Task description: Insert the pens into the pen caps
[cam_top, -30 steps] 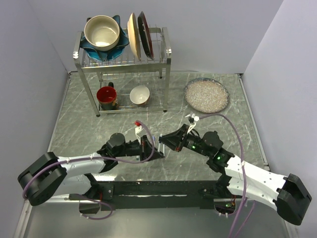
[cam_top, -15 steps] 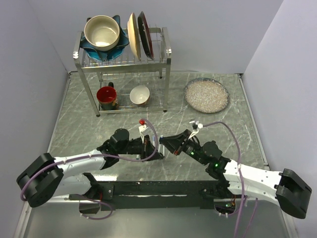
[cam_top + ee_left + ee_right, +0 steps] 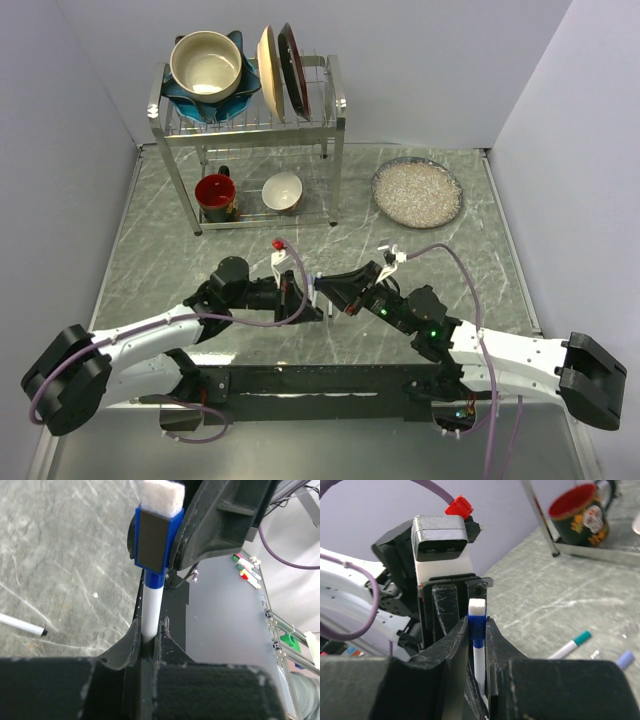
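Your left pincer (image 3: 149, 636) is clenched on the white barrel of the blue pen (image 3: 151, 605), which is held above the table (image 3: 200, 250) on the near side of the dish rack (image 3: 340, 130). Your right pincer (image 3: 477, 625) grasps the blue cap (image 3: 155, 537), which sits on that pen's end. A teal-tipped pen (image 3: 570, 645) lies on the table, also nearer than the rack.

text, labels, numbers: none legible | mug (image 3: 580, 517): painted pattern only, no words | blue pen cap (image 3: 155, 540): no print readable
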